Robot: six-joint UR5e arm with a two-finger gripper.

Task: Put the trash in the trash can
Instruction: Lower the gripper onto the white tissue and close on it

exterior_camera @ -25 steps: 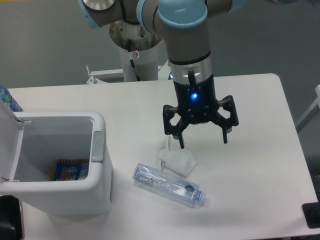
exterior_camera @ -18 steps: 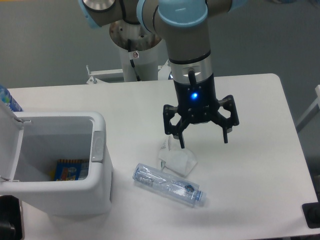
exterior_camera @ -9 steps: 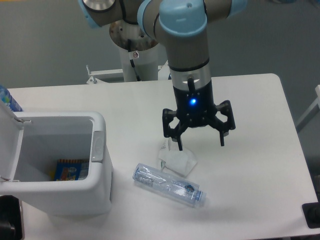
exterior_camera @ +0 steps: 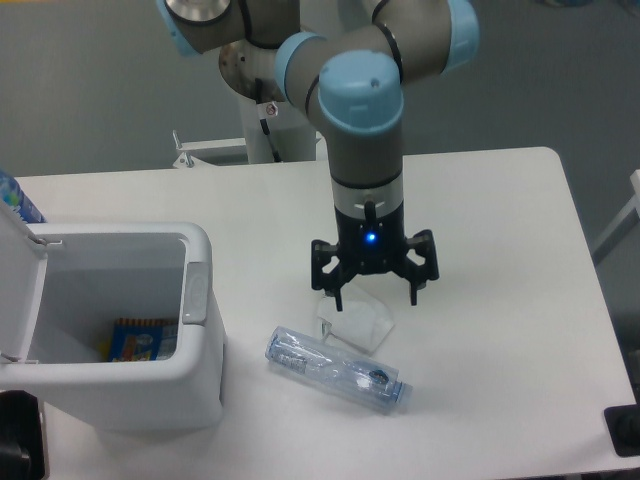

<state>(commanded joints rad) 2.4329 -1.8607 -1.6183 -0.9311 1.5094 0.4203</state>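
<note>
A crumpled white paper tissue lies on the table near the middle. My gripper hangs open right over it, its two black fingers straddling the tissue's upper part, one at the left edge and one to the right. Just in front of the tissue lies a crushed clear plastic bottle with a bluish tint, pointing down to the right. The white trash can stands at the left with its lid swung open.
Inside the can lies a colourful flat package. A blue-labelled object peeks in behind the can's lid at the far left. The arm's base column rises at the table's back edge. A dark object sits at the lower right corner.
The gripper has moved left and down toward the tissue, staying open. Tissue, bottle and can have not moved.
</note>
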